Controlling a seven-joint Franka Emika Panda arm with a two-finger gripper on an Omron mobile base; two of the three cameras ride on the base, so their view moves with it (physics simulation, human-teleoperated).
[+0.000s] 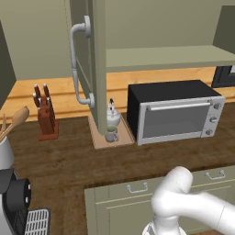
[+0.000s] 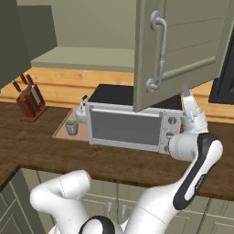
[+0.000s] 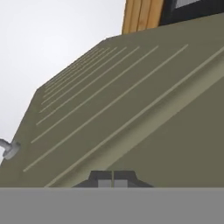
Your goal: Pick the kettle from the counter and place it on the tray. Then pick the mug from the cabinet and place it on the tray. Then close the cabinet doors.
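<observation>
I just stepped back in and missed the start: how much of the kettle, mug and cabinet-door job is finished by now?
Done: the kettle and the mug both stand on the tray. In hand: the shut gripper is right up against the right cabinet door, empty, apparently pushing it. Left: both doors are open, the left cabinet door too, so closing them remains.

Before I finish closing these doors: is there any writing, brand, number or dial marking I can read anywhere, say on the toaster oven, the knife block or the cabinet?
None can be read.
toaster oven: three knobs on its front, no markings that can be made out.
knife block: plain wood, no label.
cabinet doors: bare panels and a grey handle, no text.
kettle and mug on the tray: no print visible.
</observation>
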